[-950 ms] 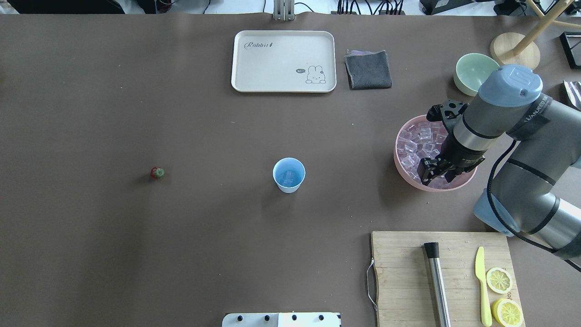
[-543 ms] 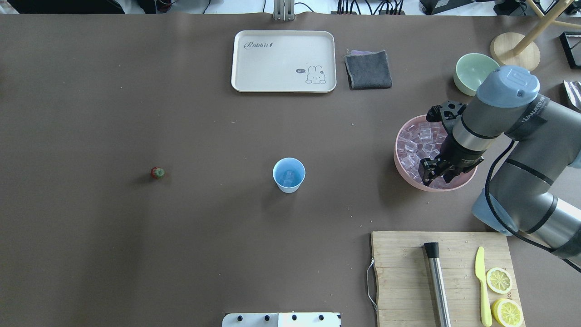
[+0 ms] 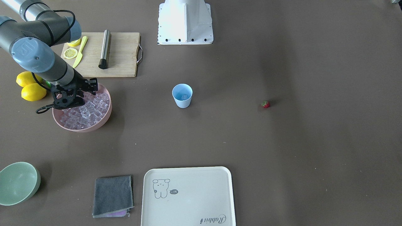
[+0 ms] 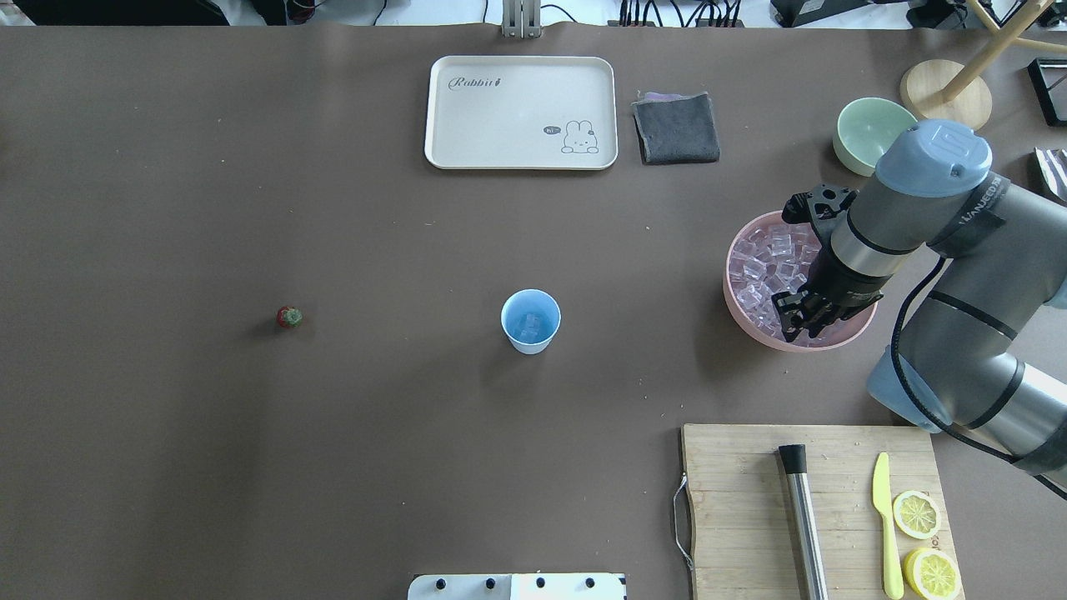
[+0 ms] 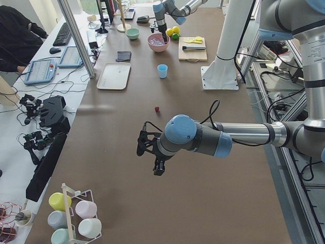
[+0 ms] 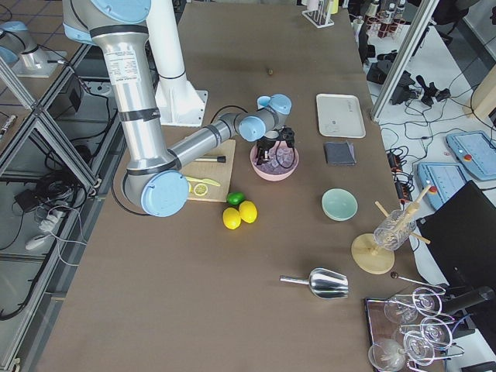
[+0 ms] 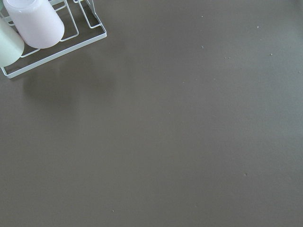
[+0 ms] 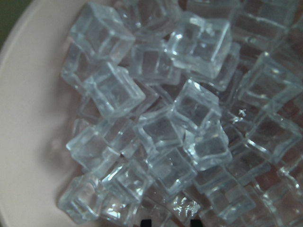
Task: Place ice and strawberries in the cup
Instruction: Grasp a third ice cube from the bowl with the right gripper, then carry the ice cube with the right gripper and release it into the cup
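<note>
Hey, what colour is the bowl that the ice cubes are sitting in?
Pink. The bowl shows best in the exterior front-facing view.

I've open table (image 4: 333, 467) around the cup (image 4: 530, 321) and over to the strawberry (image 4: 288, 317); the pink bowl (image 4: 744, 318) and cutting board (image 4: 733, 500) crowd its right edge.

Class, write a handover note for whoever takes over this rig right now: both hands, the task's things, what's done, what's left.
Right hand: down among the ice in the pink bowl; grip unclear.
Left hand: hanging over the table, away from the task's things; state unclear.
Cup: mid-table, upright, some ice already inside.
Strawberry: on the table, untouched.
Left: perhaps more ice, then the strawberry.
</note>
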Action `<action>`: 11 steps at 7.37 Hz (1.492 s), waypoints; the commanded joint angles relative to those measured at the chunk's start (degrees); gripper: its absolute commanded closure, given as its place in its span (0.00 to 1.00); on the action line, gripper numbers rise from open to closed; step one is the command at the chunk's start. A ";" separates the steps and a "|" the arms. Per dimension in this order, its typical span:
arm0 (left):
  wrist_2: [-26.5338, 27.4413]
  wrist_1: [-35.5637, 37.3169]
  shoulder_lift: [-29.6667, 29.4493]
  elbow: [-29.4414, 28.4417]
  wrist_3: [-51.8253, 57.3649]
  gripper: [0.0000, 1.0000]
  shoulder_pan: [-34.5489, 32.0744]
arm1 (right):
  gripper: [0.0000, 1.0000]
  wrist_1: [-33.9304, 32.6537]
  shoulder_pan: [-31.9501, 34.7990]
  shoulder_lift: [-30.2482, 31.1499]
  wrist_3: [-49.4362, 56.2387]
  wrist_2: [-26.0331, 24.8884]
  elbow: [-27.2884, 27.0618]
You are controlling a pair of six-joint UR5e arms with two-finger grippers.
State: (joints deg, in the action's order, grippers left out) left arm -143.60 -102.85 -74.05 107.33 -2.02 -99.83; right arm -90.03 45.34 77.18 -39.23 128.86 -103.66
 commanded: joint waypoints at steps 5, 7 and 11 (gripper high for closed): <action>-0.01 -0.07 0.75 -0.19 0.00 0.02 -0.02 | 1.00 -15.00 3.53 -13.56 -1.02 2.19 -2.77; -0.01 -0.07 0.75 -0.46 0.00 0.02 0.07 | 1.00 -16.76 -0.49 -21.59 -11.24 0.96 0.02; -0.01 -0.07 1.19 -0.63 0.00 0.02 0.16 | 1.00 3.68 -10.95 -33.58 -33.24 -6.49 17.51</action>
State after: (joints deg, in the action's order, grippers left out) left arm -143.61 -102.89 -73.01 106.85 -2.03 -99.72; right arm -93.38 37.72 45.60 -66.04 125.19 -90.33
